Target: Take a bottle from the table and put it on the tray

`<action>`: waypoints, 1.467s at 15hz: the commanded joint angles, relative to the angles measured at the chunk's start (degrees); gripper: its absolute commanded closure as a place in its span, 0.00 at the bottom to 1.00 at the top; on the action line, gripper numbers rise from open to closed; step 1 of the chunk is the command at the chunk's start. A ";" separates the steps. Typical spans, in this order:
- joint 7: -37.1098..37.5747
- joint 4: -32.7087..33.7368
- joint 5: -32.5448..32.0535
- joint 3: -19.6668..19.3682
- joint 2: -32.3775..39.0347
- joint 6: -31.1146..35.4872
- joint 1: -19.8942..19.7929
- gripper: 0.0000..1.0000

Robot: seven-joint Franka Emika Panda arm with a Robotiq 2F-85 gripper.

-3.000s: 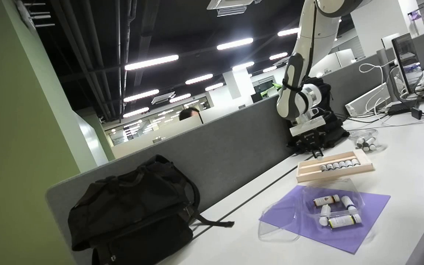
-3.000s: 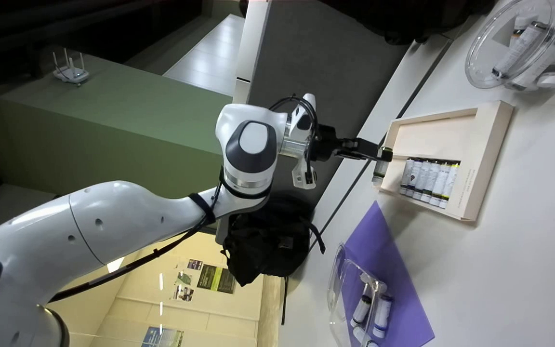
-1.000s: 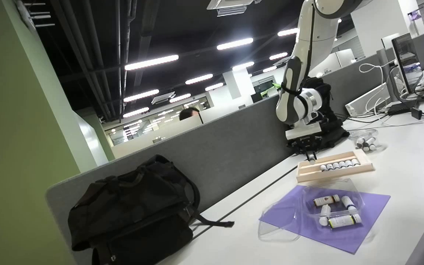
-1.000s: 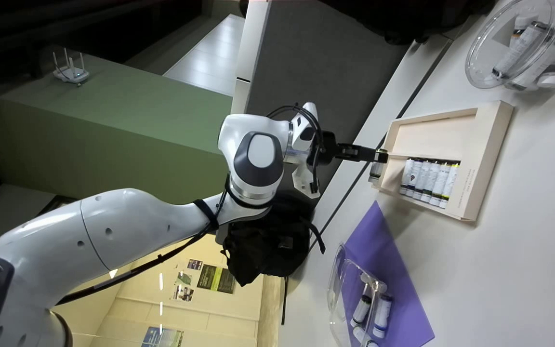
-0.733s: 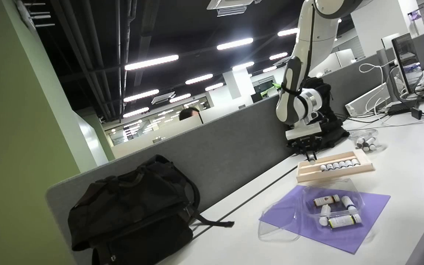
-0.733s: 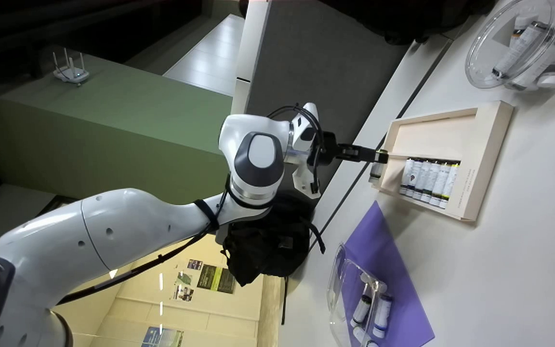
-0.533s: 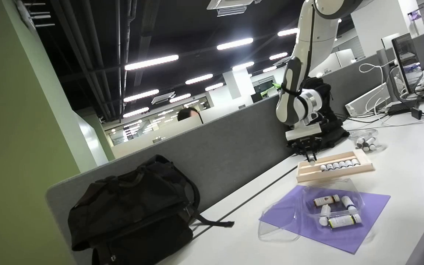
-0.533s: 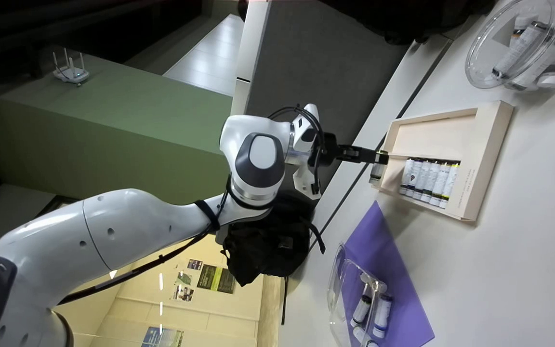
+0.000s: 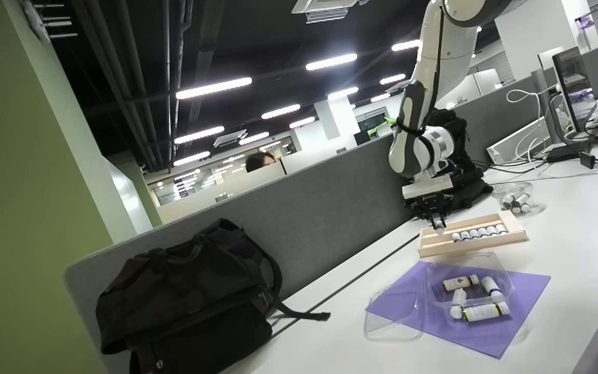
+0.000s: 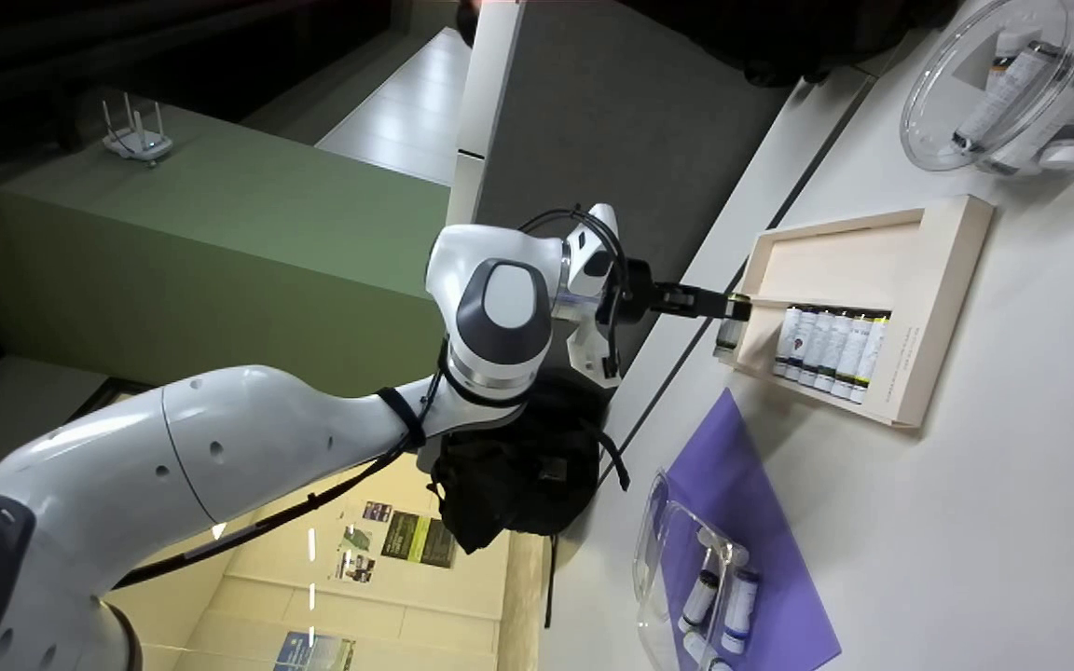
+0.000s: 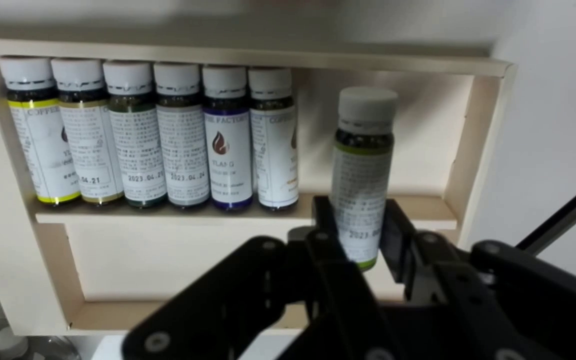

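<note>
- Bottle (image 11: 362, 177): in my grip, over the unfilled section of the row compartment, at the end toward the tabletop's back edge. White cap, dark body, pale label, green bands. Looks raised off the tray floor; whether it touches a wall, can't tell.
- Handling, my guess: stiff, fairly light, heavier if full; label hides the level. Glass or hard plastic, unsure; treat as breakable. Label likely grips well, cap and bare band slicker. Round, so apt to roll.
- Gripper (image 11: 360, 220): grasping the bottle, jaws either side of the label's lower half, cap end projecting free. Hold sits near the base, so a bump on the cap could pivot it. Mid-label would balance better; avoid the cap.
- Tray (image 10: 947, 298): pale wood, two long compartments, one end toward the back edge. Six bottles (image 11: 143, 137) side by side in one. I judge this the placing step, nearly done: slight turn to match the row, slow lowering, release once wood bears it.
- Tabletop (image 9: 579, 223): smooth, white. Grey divider (image 9: 351, 218) along the back edge, black backpack (image 9: 190, 291) against it. Purple sheet (image 9: 525, 293) near the tray, one corner pointing toward the front edge.
</note>
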 commanded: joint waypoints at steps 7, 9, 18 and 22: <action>0.82 0.15 -0.31 -0.06 0.05 0.61 -0.17 0.88; 0.99 0.15 -0.38 -0.19 0.04 0.46 -0.08 0.88; 1.67 0.10 -0.42 -0.50 0.03 0.31 0.16 0.88; 1.97 0.09 -0.44 -0.63 0.04 0.22 0.26 0.88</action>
